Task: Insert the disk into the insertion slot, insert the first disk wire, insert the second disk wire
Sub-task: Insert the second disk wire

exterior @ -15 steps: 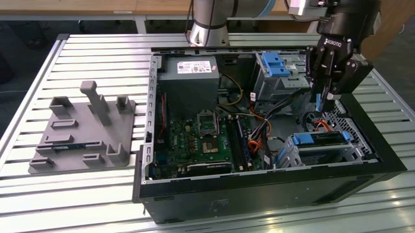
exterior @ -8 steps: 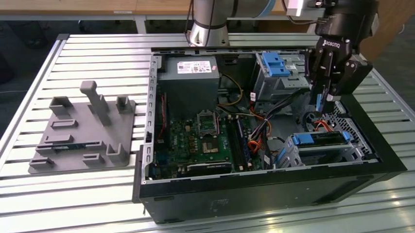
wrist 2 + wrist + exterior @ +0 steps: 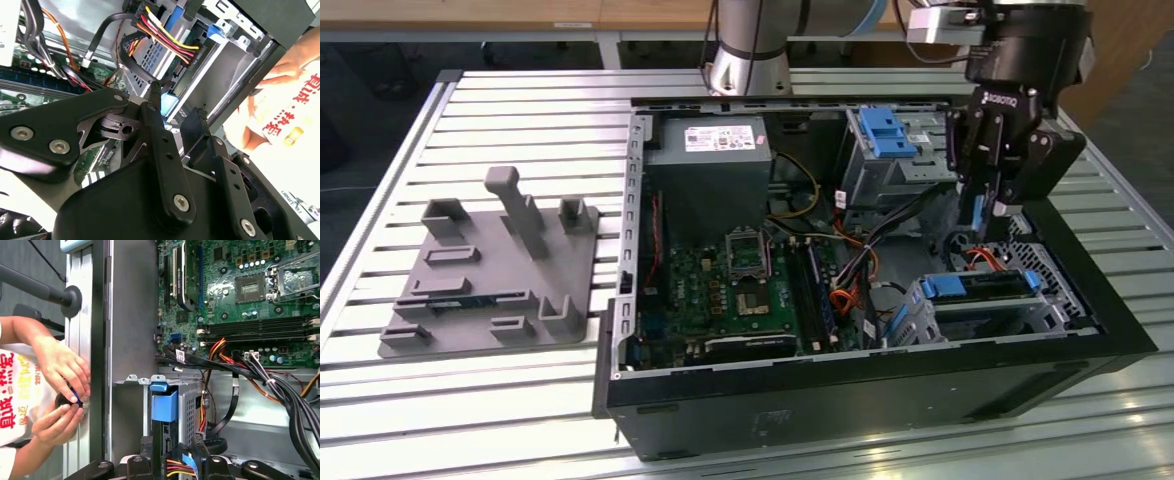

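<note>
disk [image 3: 977,287] — inside insertion slot [image 3: 1057,295]

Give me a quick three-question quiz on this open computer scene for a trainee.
1. True or false: the disk sits in the slot.
2. In the exterior view, the pincer hangs over: A) the grey fixture, B) the case end at the exterior view's right, near the disk, C) the power supply.
3. Fill in: the disk's carrier is coloured ___.
Key: 1 true; 2 B; 3 blue.
</note>
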